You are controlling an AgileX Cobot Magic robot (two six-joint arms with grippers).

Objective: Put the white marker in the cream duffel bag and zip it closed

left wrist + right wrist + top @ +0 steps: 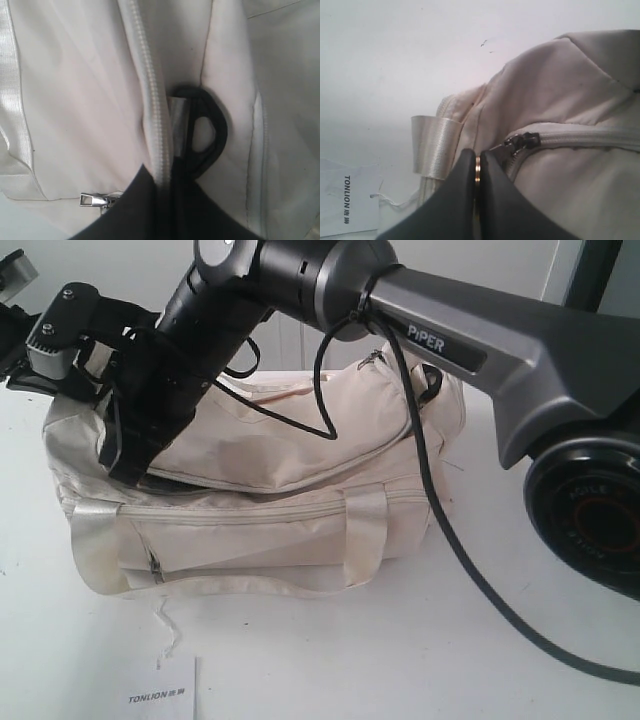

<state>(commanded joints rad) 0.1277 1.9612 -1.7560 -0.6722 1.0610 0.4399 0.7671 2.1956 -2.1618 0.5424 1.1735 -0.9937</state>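
The cream duffel bag (300, 530) lies on the white table with its front pocket facing the camera. My right gripper (130, 470) reaches across to the left end of the bag's top. In the right wrist view this gripper (477, 167) is shut on a thin brass zipper pull, next to the dark slider (522, 141). Beyond the slider the zipper teeth (590, 138) are meshed. My left gripper (165, 175) is shut on the bag's zipper band by a black end ring (205, 132). The white marker is out of view.
A white TONLION paper card (165, 695) lies on the table in front of the bag. The right arm's black cable (430, 500) drapes over the bag's right end. A silver pull tab (92, 200) sits beside the left fingers. The left arm's body (60, 335) stands at the bag's left end.
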